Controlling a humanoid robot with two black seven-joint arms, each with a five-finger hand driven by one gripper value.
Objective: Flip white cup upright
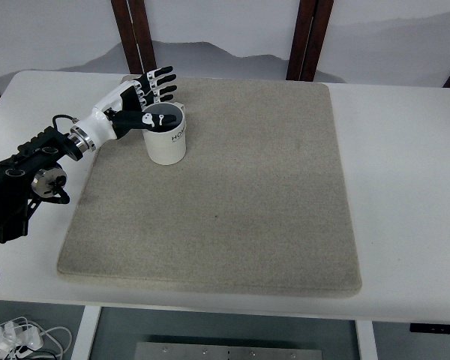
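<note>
**Left hand at the upright cup's rim**

The left hand (pixel 139 101) reaches in with fingers (pixel 159 84) spread; its thumb rests on the white cup's (pixel 166 139) rim; the cup stands mouth-up at the grey mat's (pixel 247 195) far-left corner.

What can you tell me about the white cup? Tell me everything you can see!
The white cup is a plain, round, smooth cup with small dark lettering on its side, too small to read fully. It stands upright with its open mouth facing up, and the inside looks dark. It sits on the beige mat, near the far left corner. The left hand is right beside it: the thumb reaches over the rim, and the other fingers are spread out behind the cup.
</note>
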